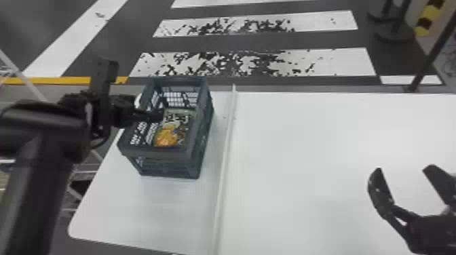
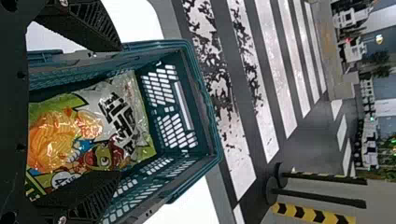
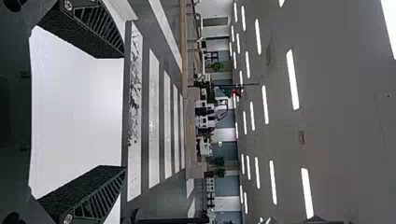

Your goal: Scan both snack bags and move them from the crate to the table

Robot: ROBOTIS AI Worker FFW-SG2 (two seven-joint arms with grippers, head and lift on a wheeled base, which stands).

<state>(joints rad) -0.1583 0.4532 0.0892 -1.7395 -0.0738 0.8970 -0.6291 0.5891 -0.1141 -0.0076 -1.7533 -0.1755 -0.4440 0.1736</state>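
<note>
In the head view my left gripper (image 1: 157, 116) reaches over the left wall of the dark crate (image 1: 168, 153), beside the snack bag (image 1: 171, 130) lying inside. The left wrist view has the left gripper (image 2: 119, 112) with its fingers spread wide, the orange, green and white snack bag (image 2: 88, 126) between and beyond them, inside the crate (image 2: 205, 102). Whether a second bag lies beneath is hidden. My right gripper (image 1: 402, 176) stands open over the right part of the table (image 1: 305, 152); in the right wrist view, the right gripper (image 3: 123, 112) holds nothing.
A raised white strip (image 1: 225, 162) runs front to back across the table, right of the crate. Beyond the table's far edge lies a floor with white stripes (image 1: 251, 62). Dark posts (image 1: 395, 30) stand at the far right.
</note>
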